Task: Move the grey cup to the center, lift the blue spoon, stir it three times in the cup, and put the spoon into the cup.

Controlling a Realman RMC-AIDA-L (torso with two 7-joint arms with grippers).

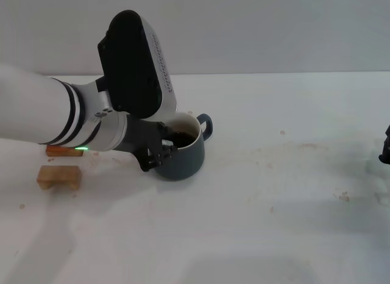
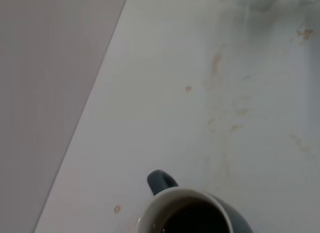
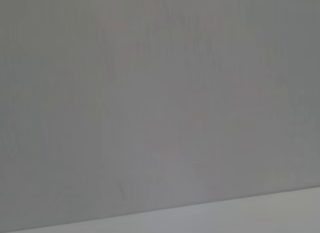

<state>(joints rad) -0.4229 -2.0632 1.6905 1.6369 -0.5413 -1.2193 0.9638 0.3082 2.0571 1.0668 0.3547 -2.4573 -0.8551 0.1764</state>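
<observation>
The grey cup (image 1: 183, 151) stands left of the table's middle, with dark liquid inside and its handle pointing to the far right. My left gripper (image 1: 156, 152) is at the cup's left rim, its black fingers part open over the wall. The left wrist view shows the grey cup (image 2: 192, 213) from above, with its handle (image 2: 160, 181) and dark liquid. The blue spoon is out of view. Only a dark bit of my right gripper (image 1: 385, 151) shows, at the right edge of the head view.
An orange block (image 1: 64, 151) and a tan wooden block (image 1: 58, 176) lie at the left, just under my left forearm. Faint brown stains (image 1: 304, 147) mark the white table right of the cup. The right wrist view shows only wall and a strip of table.
</observation>
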